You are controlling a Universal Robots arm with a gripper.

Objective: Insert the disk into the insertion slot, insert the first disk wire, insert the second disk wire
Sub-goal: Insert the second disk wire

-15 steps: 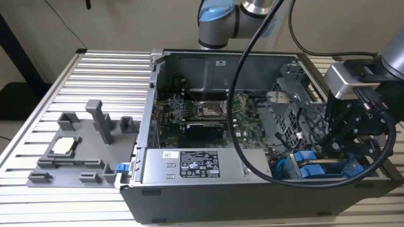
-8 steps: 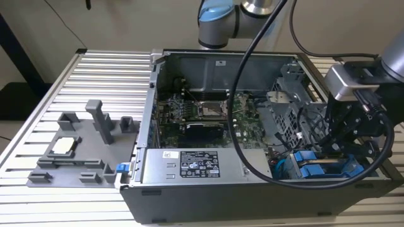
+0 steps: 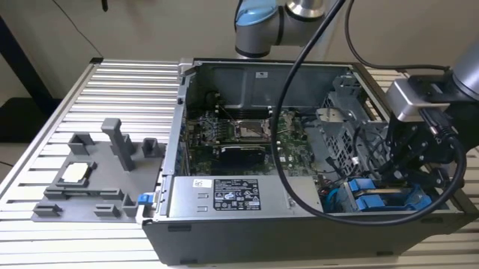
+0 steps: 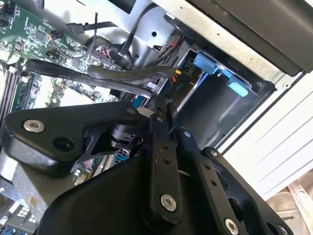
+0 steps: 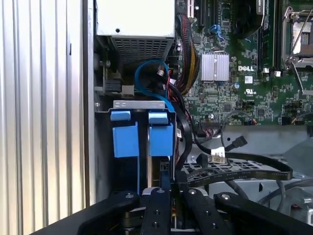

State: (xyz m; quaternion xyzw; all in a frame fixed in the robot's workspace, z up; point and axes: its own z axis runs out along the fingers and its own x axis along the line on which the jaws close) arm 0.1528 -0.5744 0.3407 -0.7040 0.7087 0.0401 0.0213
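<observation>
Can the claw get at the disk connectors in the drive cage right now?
Probably yes. The claw sits right at the blue carriers in the drive cage, with open space ahead, though black cables drape close beside it and could snag.

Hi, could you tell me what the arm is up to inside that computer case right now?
The gripper is reaching into the open computer case at the drive cage in the corner at the exterior view's right. Two blue-framed carriers already sit side by side in the cage's bays. The gripper is down among the black cables beside them; it appears to hold one.
</observation>
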